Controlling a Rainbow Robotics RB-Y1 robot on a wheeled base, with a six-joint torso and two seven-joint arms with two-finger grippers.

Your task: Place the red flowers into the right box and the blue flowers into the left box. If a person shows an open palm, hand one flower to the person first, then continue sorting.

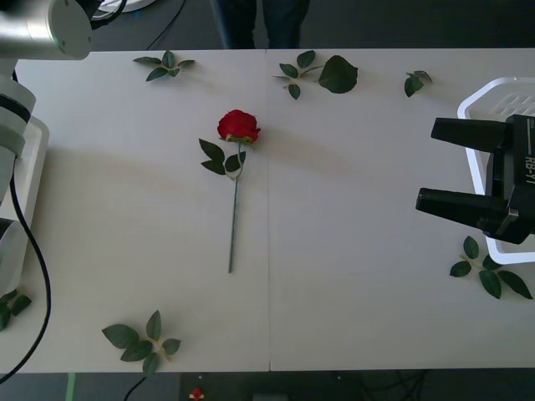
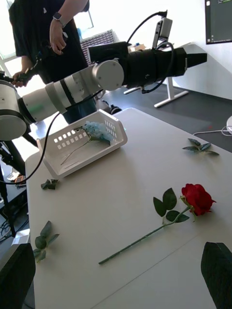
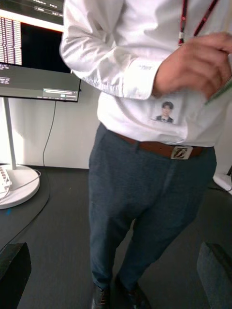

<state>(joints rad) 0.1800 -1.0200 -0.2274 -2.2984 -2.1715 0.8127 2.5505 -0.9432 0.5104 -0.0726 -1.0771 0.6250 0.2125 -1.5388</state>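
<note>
So we've got one rose [image 1: 238,125] left lying mid-bench, stem toward us. Our right gripper [image 1: 435,165] hangs open over the right box [image 1: 493,93], well apart from the rose. Our left gripper [image 3: 116,275] is open too, raised off the bench and aimed at the person [image 3: 145,145], who seems to hold something green. Left box [image 2: 84,145] has a blue flower [image 2: 99,130] in it. Our worry: that thin stem slips a pinch, or we drop the rose in the wrong box.
</note>
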